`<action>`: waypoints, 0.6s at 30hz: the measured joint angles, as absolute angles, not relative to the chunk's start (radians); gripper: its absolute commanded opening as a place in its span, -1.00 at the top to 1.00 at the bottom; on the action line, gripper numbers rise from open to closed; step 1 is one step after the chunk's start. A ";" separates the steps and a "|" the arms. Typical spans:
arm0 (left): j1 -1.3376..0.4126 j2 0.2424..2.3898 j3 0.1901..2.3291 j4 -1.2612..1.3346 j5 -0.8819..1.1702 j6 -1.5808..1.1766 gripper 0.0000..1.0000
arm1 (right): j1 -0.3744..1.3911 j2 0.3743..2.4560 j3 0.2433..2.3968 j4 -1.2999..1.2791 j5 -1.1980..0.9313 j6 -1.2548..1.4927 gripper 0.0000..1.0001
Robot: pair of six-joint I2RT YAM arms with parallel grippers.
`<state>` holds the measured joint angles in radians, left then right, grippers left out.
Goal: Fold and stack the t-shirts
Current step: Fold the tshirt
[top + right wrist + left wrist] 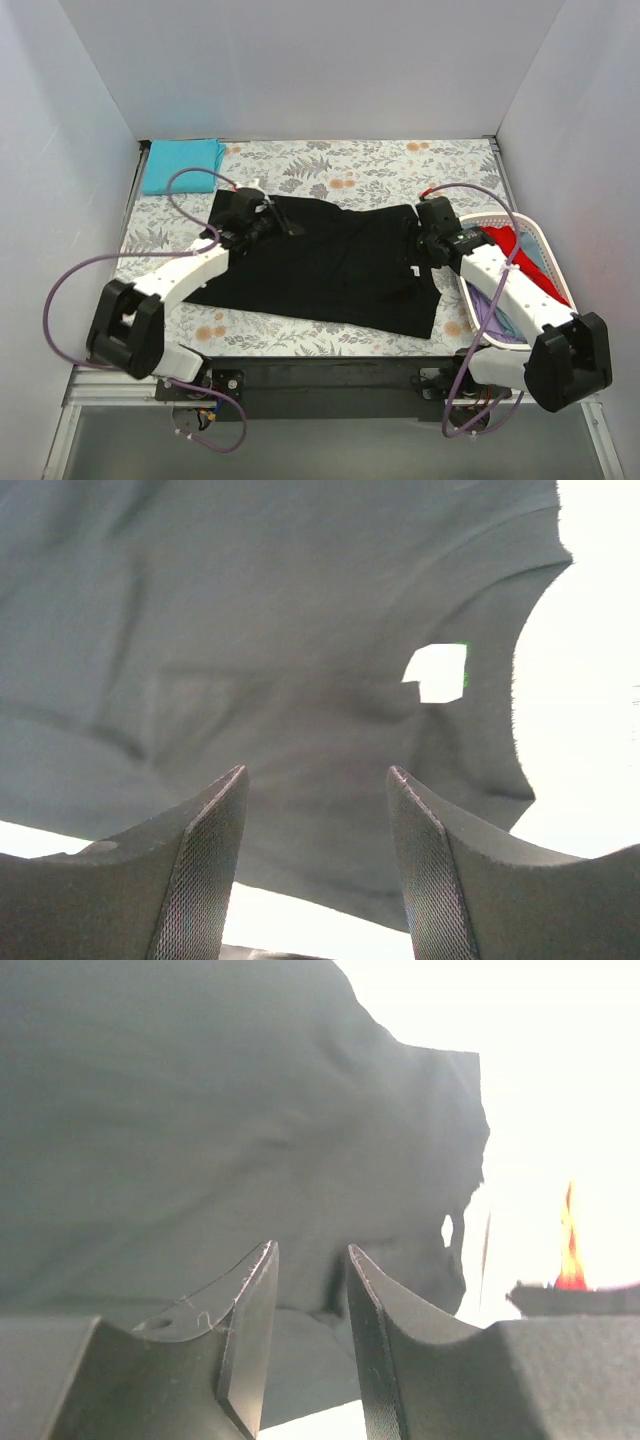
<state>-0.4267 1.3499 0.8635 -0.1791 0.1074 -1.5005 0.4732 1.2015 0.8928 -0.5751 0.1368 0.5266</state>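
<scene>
Far left, at the table's (340, 168) back left corner, we see the teal t-shirt (182, 165) lying folded flat, well apart from both arms.

Next is the left arm, reaching in from the near left over the left part of the black t-shirt (330, 270). In the left wrist view the left tool (310, 1260) has its fingers (250, 1310) a little apart. The gap is narrow, with mostly dark cloth seen beyond it, and we see nothing pinched. The tips do not touch the cloth.

The black t-shirt lies spread across the middle of the table, mostly flat with soft wrinkles. Its near right corner sits close to the near table edge. Its small white neck label (437, 672) shows toward the right side, near the right arm's wrist.

The right tool (318, 780) hangs over the shirt's right part, by the neckline. Its fingers (205, 860) are clearly spread and hold nothing, and black cloth fills the view beyond them.

Far right is the white laundry basket (545, 240), at the table's right edge and partly under the right arm. The red t-shirt (510, 245) lies bunched inside it at the far end. A light-blue t-shirt (492, 315) sits in the near part, mostly hidden by the arm. Both views from the wrists are blown out white past the cloth edge.
</scene>
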 measured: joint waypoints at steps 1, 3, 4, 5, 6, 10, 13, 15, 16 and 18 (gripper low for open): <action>-0.452 1.398 0.886 -0.155 0.142 -1.482 0.35 | 0.442 1.215 0.895 -0.571 0.134 0.516 -0.27; -0.508 1.497 0.926 -0.117 0.189 -1.453 0.34 | 0.386 1.242 0.895 -0.569 0.126 0.489 -0.26; -0.538 1.547 0.942 -0.101 0.213 -1.439 0.34 | 0.363 1.253 0.895 -0.567 0.123 0.477 -0.26; -0.558 1.581 0.952 -0.093 0.229 -1.431 0.34 | 0.349 1.262 0.895 -0.566 0.117 0.468 -0.25; -0.587 1.630 0.968 -0.083 0.251 -1.420 0.35 | 0.339 1.269 0.895 -0.564 0.111 0.461 -0.25; -0.661 1.763 1.024 -0.065 0.307 -1.393 0.35 | 0.315 1.285 0.887 -0.539 0.082 0.438 -0.24; -0.698 1.823 1.063 -0.057 0.329 -1.380 0.35 | 0.307 1.286 0.863 -0.518 0.067 0.430 -0.24; -0.715 1.840 1.077 -0.050 0.337 -1.378 0.35 | 0.302 1.286 0.841 -0.507 0.059 0.426 -0.23; -0.720 1.844 1.081 -0.047 0.340 -1.377 0.36 | 0.300 1.286 0.832 -0.502 0.055 0.425 -0.23; -0.731 1.851 1.086 -0.042 0.343 -1.376 0.37 | 0.295 1.291 0.813 -0.492 0.048 0.421 -0.23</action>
<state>-0.7307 1.8507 1.0863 -0.0418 0.3428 -1.3758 0.2955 1.2915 0.8127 -0.4923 0.0483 0.4206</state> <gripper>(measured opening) 0.322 0.618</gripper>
